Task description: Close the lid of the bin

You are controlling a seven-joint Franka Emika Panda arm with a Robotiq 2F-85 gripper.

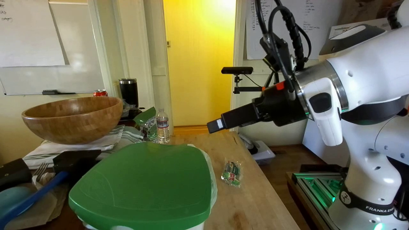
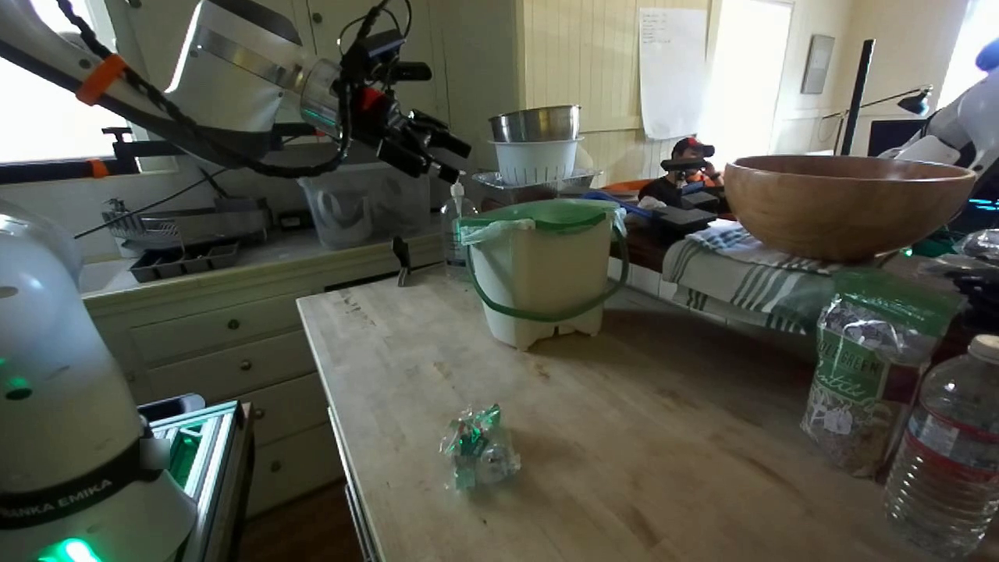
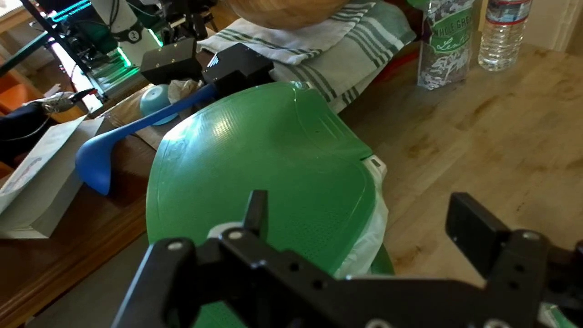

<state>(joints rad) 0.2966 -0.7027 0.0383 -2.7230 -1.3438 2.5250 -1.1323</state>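
Observation:
The green lid lies across the top of the white bin and covers its opening. It also shows in an exterior view and in the wrist view. The pale bag liner pokes out between lid and rim along one side. I cannot tell whether the lid is pressed fully down. The bin's label is out of view. My gripper is open and empty, in the air above and to the side of the bin, apart from the lid. Its spread fingers show in the wrist view.
A wooden bowl stands on striped towels. A blue ladle lies beside the bin. A small plastic packet lies on the wooden table. A leafy bag and water bottle stand near the table's end.

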